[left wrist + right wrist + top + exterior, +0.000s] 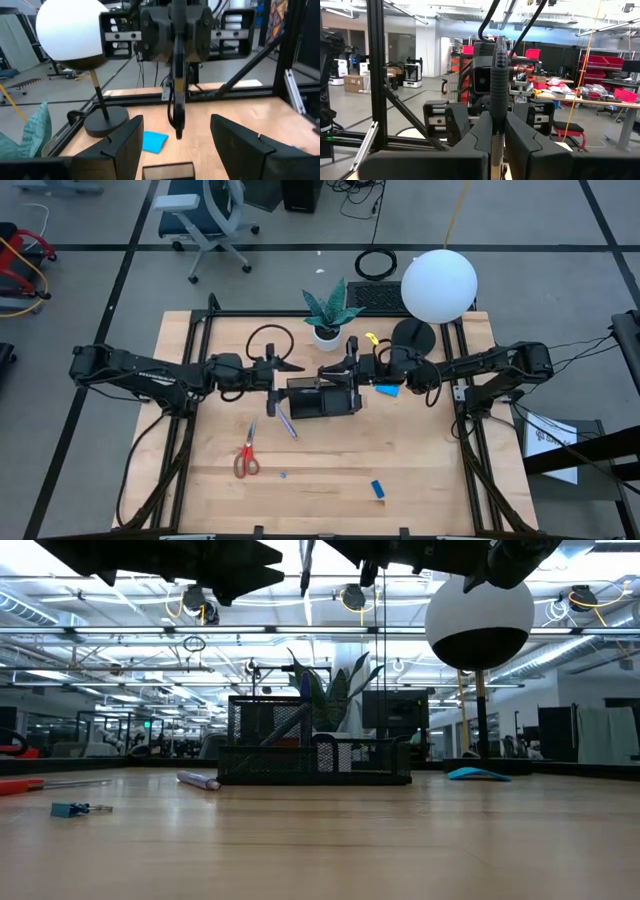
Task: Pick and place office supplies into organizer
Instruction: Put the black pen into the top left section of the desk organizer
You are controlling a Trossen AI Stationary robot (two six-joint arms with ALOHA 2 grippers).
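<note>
The black mesh organizer [322,400] stands mid-table and shows in the low view [315,755]. Just above its far side my right gripper [330,372] is shut on a dark pen [177,100]. My left gripper [175,150] faces it from the left, open and holding nothing, its fingers level with the pen's lower end but short of it. Red-handled scissors [247,460], a purple pen [287,423] and a small blue block [378,489] lie flat on the table. A blue note pad [387,389] lies right of the organizer. My right gripper pinches the dark pen's shaft [499,100] between its two fingers. The fingers [517,142] come level from the table's right and lie across the pen. The pen stands upright, one end above the fingers and a longer part [178,125] hanging below, clear of the organizer.
A potted green plant [330,315] stands behind the organizer. A lamp with a white globe [438,285] and round black base [413,333] is at the far right. A small blue clip [75,808] lies near the front. A black frame [190,380] borders the table.
</note>
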